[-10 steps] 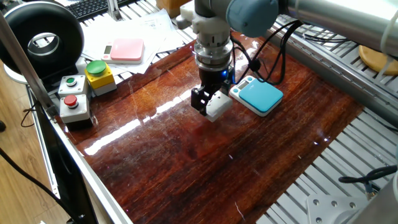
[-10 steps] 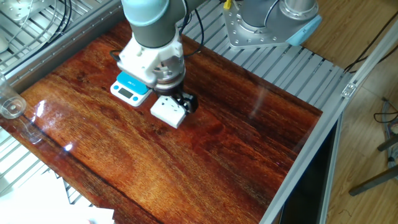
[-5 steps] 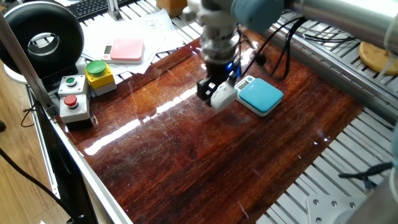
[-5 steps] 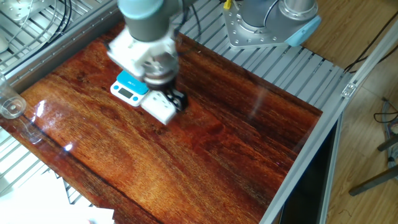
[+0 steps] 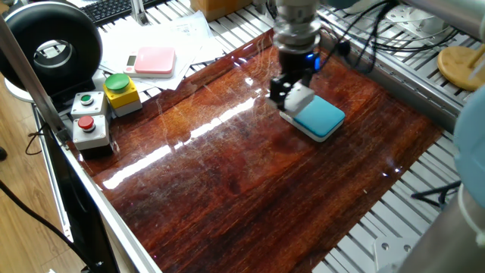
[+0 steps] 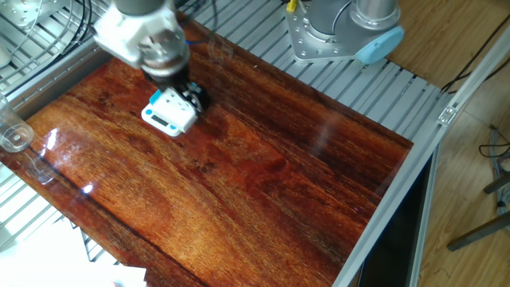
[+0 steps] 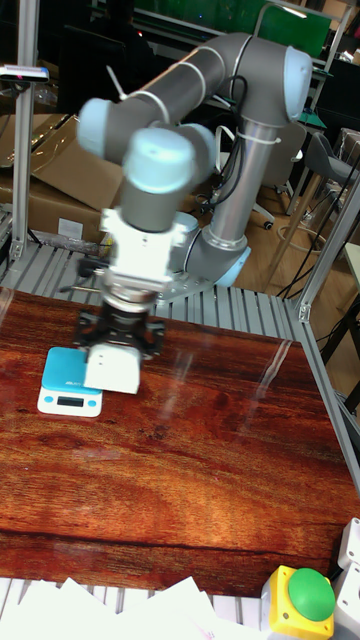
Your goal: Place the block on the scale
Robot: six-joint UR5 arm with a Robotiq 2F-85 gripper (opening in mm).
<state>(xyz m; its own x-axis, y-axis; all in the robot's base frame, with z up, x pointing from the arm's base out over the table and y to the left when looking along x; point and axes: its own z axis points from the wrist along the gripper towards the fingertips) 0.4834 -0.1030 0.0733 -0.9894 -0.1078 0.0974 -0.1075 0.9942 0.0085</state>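
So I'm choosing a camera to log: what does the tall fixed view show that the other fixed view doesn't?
Only the tall fixed view shows the scale's display edge head-on. Only the other fixed view shows the clear cup at the table's left edge. Both show the gripper holding the block over the teal scale.

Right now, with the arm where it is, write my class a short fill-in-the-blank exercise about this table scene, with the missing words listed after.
1. The gripper is shut on the white ____.
2. The block hangs over one edge of the scale, whose top is ____ in colour.
3. The second scale, lying on the papers, has a ____ top.
4. The yellow box carries a big ____ button.

Missing words: block; teal; pink; green
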